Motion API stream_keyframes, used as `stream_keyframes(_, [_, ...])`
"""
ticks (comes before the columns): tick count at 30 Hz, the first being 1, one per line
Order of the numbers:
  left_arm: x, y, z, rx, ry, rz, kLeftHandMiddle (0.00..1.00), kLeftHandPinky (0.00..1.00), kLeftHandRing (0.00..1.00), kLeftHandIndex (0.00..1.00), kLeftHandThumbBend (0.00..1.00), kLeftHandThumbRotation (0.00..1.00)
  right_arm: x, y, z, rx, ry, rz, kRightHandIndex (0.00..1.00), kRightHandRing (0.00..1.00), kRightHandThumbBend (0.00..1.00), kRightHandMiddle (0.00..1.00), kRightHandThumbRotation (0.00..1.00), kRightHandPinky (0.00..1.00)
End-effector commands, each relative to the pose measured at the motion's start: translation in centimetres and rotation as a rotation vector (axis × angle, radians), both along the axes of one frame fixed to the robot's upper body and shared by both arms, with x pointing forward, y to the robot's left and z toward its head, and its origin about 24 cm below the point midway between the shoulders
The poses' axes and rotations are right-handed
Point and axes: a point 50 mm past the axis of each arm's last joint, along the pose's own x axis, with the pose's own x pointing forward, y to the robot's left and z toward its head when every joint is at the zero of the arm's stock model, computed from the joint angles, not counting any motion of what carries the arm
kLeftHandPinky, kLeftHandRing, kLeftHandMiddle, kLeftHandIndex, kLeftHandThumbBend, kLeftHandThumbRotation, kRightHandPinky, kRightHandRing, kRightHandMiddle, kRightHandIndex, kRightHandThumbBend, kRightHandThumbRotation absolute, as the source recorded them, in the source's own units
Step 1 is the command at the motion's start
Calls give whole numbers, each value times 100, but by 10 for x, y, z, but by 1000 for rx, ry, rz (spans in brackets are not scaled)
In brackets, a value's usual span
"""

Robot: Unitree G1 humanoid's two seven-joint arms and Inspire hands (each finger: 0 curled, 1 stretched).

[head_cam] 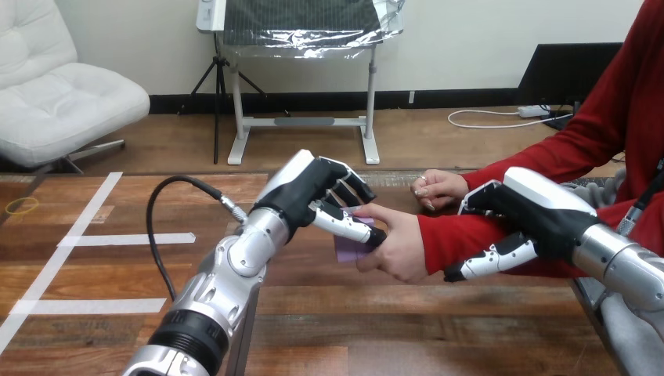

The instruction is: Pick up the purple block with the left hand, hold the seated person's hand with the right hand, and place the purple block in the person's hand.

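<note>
Resting against the person's hand (403, 247), the flat-sided purple block (348, 249) is pinched between the curled, jointed fingers and thumb of the left hand (313, 196), just above the grained wooden table (391, 329). The person's forearm (454, 235), in a red sleeve, is beneath the empty right hand, not clasped by it.

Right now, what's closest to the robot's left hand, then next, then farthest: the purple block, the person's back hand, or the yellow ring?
Counting out from the left hand in the head view:
1. The purple block, right at its fingers, against the person's nearer hand.
2. The person's back hand, farther back on the right.
3. The yellow ring, far off to the left.
</note>
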Motion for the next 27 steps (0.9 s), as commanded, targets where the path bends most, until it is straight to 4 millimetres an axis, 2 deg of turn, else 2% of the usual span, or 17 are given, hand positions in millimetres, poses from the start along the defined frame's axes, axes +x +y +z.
stream_keyframes(1, [9, -13, 36, -20, -131, -62, 69, 51, 62, 69, 81, 32, 5, 24, 15, 53, -51, 95, 68, 64, 99, 67, 58, 56])
stream_keyframes(3, [8, -12, 36, -15, -138, -64, 71, 54, 66, 72, 80, 43, 4, 23, 15, 50, -43, 97, 72, 68, 100, 70, 64, 60])
stream_keyframes(11, [4, -5, 37, -10, -160, -63, 75, 60, 70, 76, 78, 67, 2, 21, 15, 27, -24, 102, 78, 75, 100, 77, 79, 64])
stream_keyframes(20, [-1, 3, 37, -6, -176, -57, 75, 61, 70, 77, 76, 78, -2, 19, 14, 16, -15, 112, 82, 78, 100, 81, 89, 64])
stream_keyframes(27, [-4, 10, 36, 5, -171, -38, 75, 60, 70, 77, 78, 79, -5, 18, 14, 20, -12, 121, 83, 79, 100, 82, 94, 65])
